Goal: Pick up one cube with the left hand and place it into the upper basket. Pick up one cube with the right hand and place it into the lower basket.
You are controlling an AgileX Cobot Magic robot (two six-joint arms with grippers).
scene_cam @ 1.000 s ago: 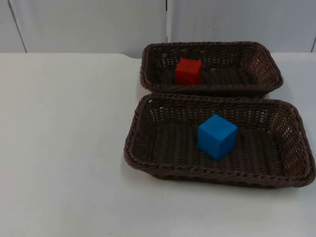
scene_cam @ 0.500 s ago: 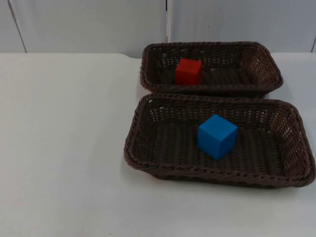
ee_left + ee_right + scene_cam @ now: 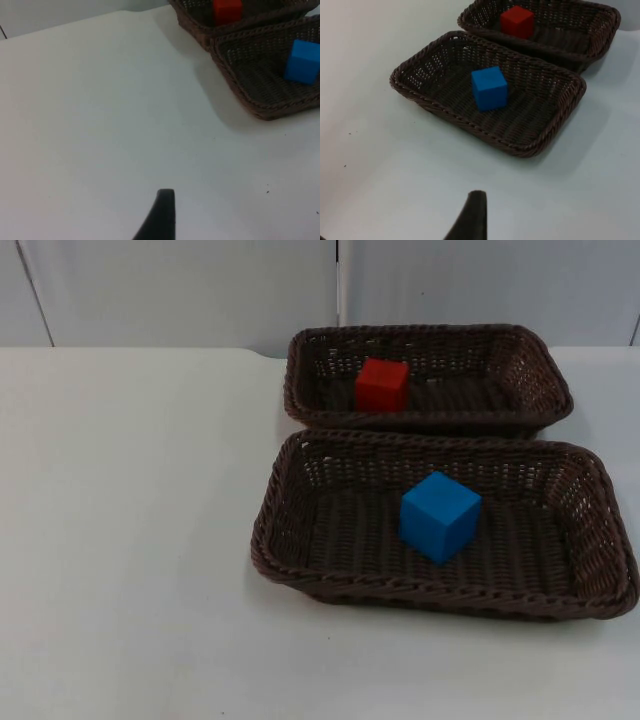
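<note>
A red cube [image 3: 382, 384] lies in the left half of the upper brown wicker basket [image 3: 546, 368]. A blue cube [image 3: 439, 516] sits turned corner-on in the middle of the lower basket [image 3: 272, 512]. In the left wrist view my left gripper [image 3: 161, 215] hangs over bare table well to the left of both baskets, with the red cube [image 3: 227, 10] and blue cube [image 3: 303, 61] far off. In the right wrist view my right gripper [image 3: 472, 215] is above the table, well back from the lower basket, with the blue cube [image 3: 489, 88] and red cube [image 3: 517, 21] ahead. Both arms wait, holding nothing that I can see.
The two baskets stand close together, one behind the other, at the table's right half. A wide stretch of white table [image 3: 130, 520] lies to their left. The grey partition wall [image 3: 180, 290] closes the far edge.
</note>
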